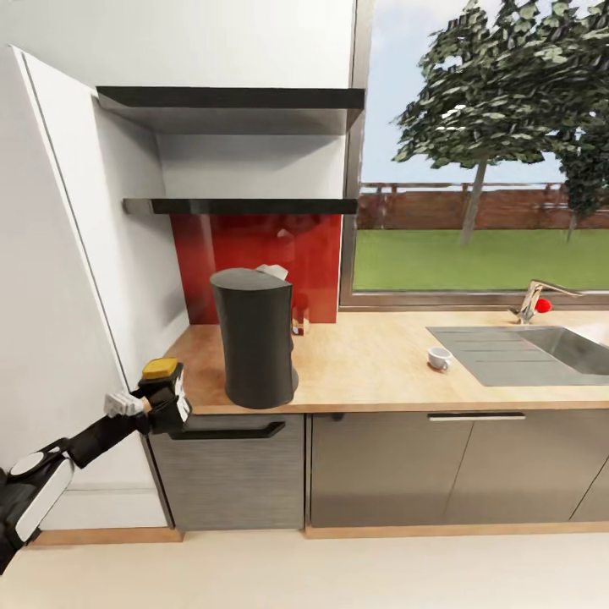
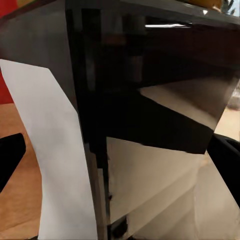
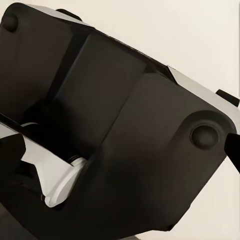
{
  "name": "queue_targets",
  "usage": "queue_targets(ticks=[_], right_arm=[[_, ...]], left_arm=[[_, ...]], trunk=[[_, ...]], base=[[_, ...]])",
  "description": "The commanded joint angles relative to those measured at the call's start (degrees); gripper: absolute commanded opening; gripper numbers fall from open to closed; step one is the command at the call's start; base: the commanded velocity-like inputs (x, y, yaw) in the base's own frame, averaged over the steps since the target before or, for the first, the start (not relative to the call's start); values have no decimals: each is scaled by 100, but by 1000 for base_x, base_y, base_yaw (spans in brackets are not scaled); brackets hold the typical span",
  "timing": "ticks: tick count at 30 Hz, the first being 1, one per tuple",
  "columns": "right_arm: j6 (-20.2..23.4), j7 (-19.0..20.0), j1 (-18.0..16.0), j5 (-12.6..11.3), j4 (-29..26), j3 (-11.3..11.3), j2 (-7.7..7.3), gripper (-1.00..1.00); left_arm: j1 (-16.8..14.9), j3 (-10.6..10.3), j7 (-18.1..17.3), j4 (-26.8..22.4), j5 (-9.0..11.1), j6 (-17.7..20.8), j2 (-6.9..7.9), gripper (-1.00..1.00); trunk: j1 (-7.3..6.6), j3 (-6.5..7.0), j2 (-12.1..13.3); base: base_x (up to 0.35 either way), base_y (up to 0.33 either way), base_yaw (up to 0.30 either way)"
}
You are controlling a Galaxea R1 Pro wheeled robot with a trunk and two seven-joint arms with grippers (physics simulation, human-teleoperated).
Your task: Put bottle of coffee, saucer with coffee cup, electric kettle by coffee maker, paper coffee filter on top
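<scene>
Head view: left tool (image 1: 166, 396) clamped on bottle of coffee (image 1: 162, 378), yellow lid up, at left front corner of counter (image 1: 372, 359), just beside coffee maker (image 1: 254, 337). Coffee cup (image 1: 438, 358) on counter near sink (image 1: 541, 348), well apart from coffee maker.

Left wrist view: dark glossy bottle of coffee (image 2: 145, 115) between black fingertips (image 2: 10, 155).

Right wrist view: dark robot housing (image 3: 110, 145); right tool state cannot tell.
</scene>
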Motion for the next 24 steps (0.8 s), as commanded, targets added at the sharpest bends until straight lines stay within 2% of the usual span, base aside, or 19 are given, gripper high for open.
queue_targets(ticks=[1,2,5,15,24], right_arm=[[-25,23,-5,-47,9,48,1,100],[-25,23,-5,-51,9,43,0,100],[-25,22,-5,-55,9,39,-3,100],[-25,22,-5,-56,9,45,-8,100],[-25,22,-5,-57,13,46,-8,100]], left_arm=[[-7,-14,57,19,31,-43,-12,-100],[-6,10,217,48,31,-50,-59,-100],[-6,22,304,62,29,-58,-84,-100],[-6,26,324,90,6,-69,-205,-100],[-6,27,326,133,5,-65,-219,-100]], trunk=[[3,-8,-7],[3,-8,-7],[3,-8,-7],[3,-8,-7],[3,-8,-7]], base=[[154,0,0],[74,0,0],[82,0,0],[149,0,0],[104,0,0]])
